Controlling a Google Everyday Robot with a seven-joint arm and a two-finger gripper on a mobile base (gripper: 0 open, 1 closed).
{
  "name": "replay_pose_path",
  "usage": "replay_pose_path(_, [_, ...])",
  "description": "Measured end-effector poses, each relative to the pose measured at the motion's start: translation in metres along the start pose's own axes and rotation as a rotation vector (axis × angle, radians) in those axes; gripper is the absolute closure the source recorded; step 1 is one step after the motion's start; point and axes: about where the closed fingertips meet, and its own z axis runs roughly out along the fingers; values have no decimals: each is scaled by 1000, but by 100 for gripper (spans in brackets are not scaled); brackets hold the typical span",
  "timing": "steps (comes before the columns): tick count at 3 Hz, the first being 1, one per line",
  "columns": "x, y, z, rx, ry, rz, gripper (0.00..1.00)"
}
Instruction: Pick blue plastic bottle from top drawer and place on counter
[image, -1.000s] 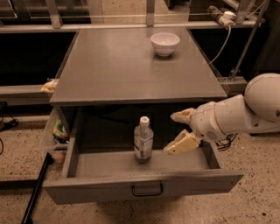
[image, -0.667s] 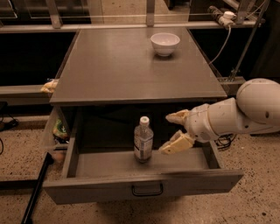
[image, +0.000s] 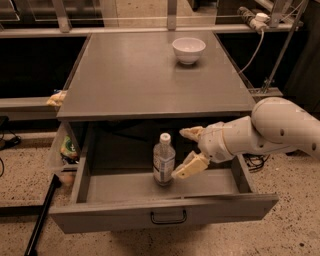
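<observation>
Beside the hand (image: 180, 153), blue plastic bottle (image: 163, 162) upright.

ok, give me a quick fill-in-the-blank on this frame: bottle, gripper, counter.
1. The blue plastic bottle stands ___ inside the top drawer.
2. The gripper is in the drawer beside the bottle, its fingers ___ and not closed on it.
3. The bowl on the counter is ___ in colour.
Missing words: upright; open; white.
</observation>
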Motion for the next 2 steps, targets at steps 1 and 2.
replay_pose_path(1, [-1, -1, 21, -23, -30, -27, 17])
replay_pose_path(2, [-1, 1, 44, -50, -58, -42, 18])
